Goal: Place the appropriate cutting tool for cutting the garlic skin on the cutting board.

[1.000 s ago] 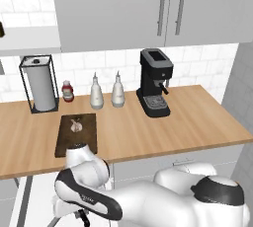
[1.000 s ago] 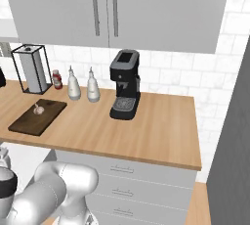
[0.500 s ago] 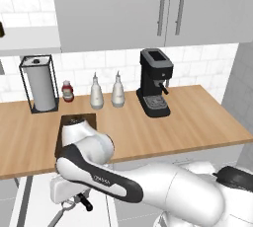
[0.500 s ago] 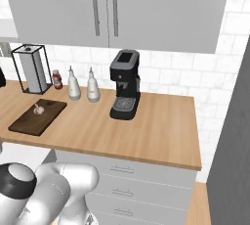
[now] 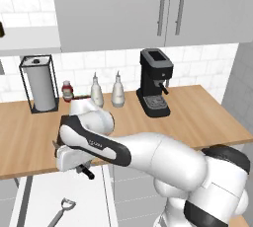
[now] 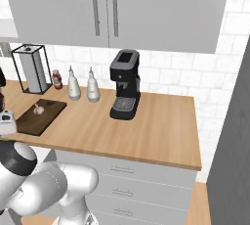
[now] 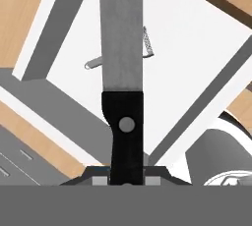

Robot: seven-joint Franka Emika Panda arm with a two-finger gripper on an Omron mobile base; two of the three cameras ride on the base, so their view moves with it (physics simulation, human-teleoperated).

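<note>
The tool [image 7: 126,178] pinches the knife [image 7: 122,68] by its handle, blade pointing to twelve o'clock, peeler [image 7: 142,48] beyond.

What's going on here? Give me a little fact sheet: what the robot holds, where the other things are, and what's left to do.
holding: knife, black handle clamped in the shut gripper, blade pointing away from the hand
below the knife: open white drawer with a metal peeler lying in it
cutting board: on the counter, near its front edge
garlic: on the board
also on counter: coffee machine, paper towel holder
left to do: knife not yet on the board
</note>
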